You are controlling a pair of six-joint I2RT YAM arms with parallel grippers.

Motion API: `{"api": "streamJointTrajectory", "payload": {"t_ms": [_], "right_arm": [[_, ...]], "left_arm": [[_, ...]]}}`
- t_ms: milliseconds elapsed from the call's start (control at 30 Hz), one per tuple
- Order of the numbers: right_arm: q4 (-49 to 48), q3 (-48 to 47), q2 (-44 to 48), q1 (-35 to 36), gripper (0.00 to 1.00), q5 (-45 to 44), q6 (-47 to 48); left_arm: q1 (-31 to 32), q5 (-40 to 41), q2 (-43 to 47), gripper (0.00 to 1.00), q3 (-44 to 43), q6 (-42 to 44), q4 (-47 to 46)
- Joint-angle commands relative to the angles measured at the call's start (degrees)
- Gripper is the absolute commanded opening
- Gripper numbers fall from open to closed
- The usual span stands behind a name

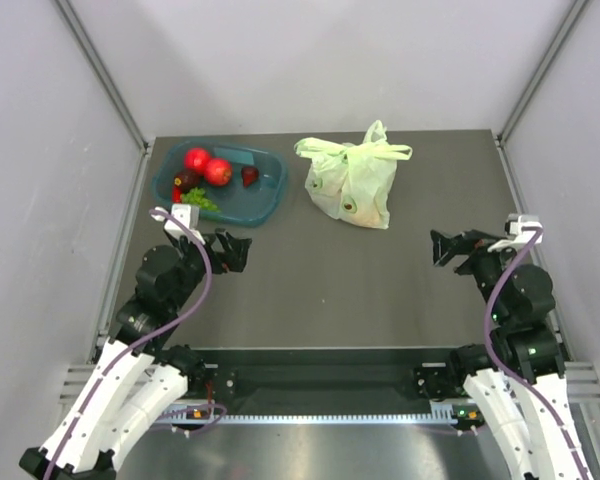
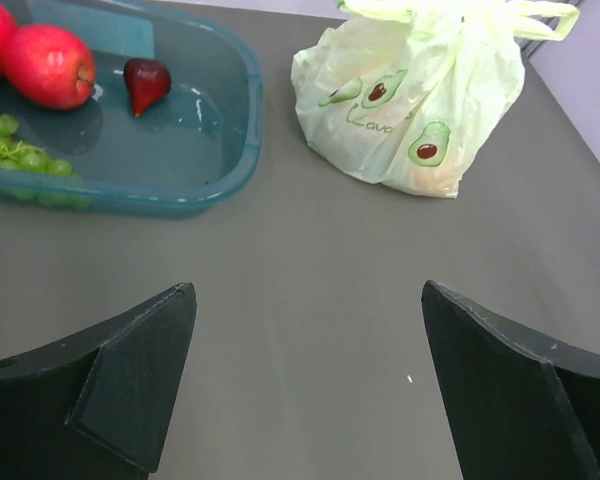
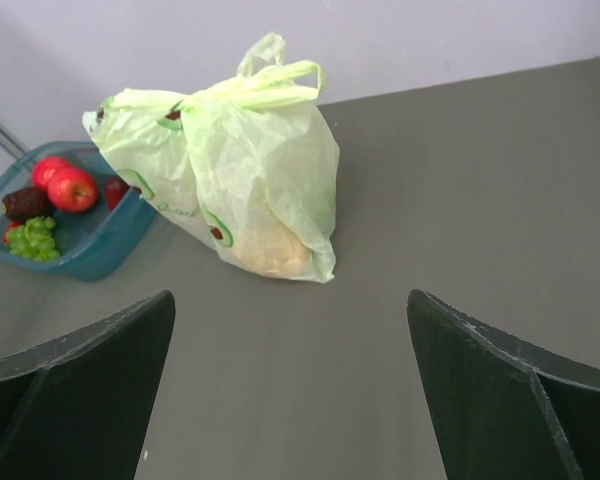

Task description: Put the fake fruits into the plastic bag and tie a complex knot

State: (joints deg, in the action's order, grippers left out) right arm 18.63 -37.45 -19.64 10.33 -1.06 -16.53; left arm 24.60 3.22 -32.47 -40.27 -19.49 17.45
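Toward the far edge of a dark grey table (image 1: 330, 290): a thin, crinkly, translucent pale green plastic bag (image 1: 352, 190) printed with avocados, standing upright, bunched at the top into a knot (image 1: 365, 152) with short loops sticking out. Beside it on the left, not touching: a teal rectangular plastic tray (image 1: 272, 190) holding glossy fake fruits (image 1: 208, 166), red, dark and green. Nearer the front, well apart from the bag: black left gripper (image 1: 244, 253) and right gripper (image 1: 437, 249), both spread wide, holding nothing.
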Motion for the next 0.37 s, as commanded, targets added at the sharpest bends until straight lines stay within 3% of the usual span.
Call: {"api": "streamJointTrajectory", "payload": {"t_ms": [0, 333], "right_arm": [[1.6, 1.0, 2.1, -0.5, 1.00, -1.6, 0.3], [1.8, 1.5, 2.1, -0.5, 1.00, -0.5, 0.3]], "left_arm": [[-0.3, 1.3, 2.1, 0.99, 1.1, -1.8, -1.8], [-0.3, 1.4, 2.1, 0.99, 1.5, -2.8, -1.3]]}}
